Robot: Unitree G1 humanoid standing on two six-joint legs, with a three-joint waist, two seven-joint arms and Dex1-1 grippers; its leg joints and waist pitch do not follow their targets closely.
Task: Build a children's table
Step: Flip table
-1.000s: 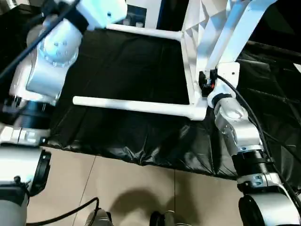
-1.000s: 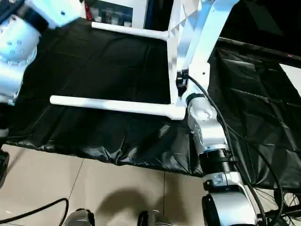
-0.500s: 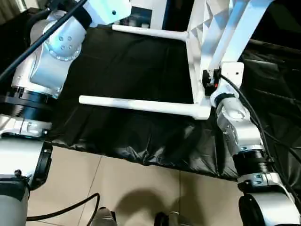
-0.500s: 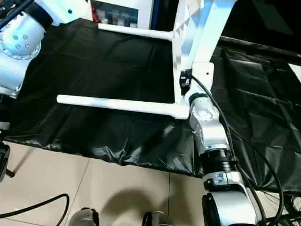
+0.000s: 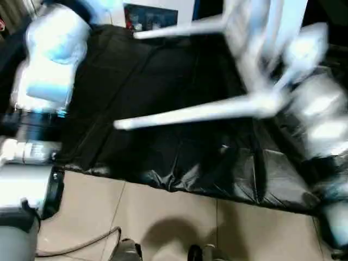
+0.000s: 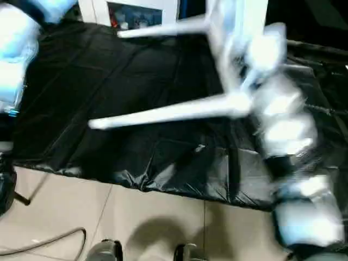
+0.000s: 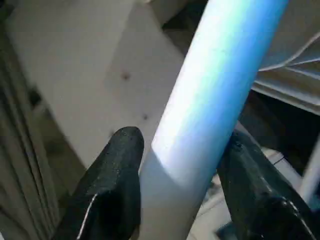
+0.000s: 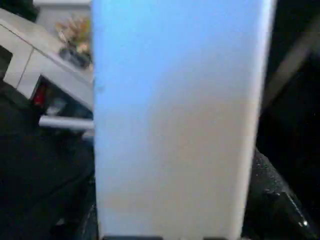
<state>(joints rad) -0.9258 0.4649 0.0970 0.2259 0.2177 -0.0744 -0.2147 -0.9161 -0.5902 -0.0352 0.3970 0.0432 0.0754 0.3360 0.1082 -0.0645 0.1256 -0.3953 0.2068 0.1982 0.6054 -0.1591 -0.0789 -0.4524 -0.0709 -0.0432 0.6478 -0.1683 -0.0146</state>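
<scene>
Over black sheet (image 5: 163, 70), head views: children's table (image 5: 247, 43) held off the surface, tilted, two legs pointing toward robot's left; nearer leg (image 5: 190, 114) slopes down to its free end. Right arm (image 6: 283, 125) blurred beside the tabletop corner. White cabinet (image 6: 136, 11) behind.

Left wrist view: left gripper (image 7: 180, 180) with black fingers (image 7: 117, 175) either side of white tube leg (image 7: 215, 85), about half spread, apparently touching it.

Right wrist view: right gripper (image 8: 170, 220) closed on edge of wide white tabletop (image 8: 175, 115), fingers mostly hidden.

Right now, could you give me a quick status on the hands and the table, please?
Left hand closed around a white leg. Right hand on a white part. Table tipped over black sheet, legs sideways.
</scene>
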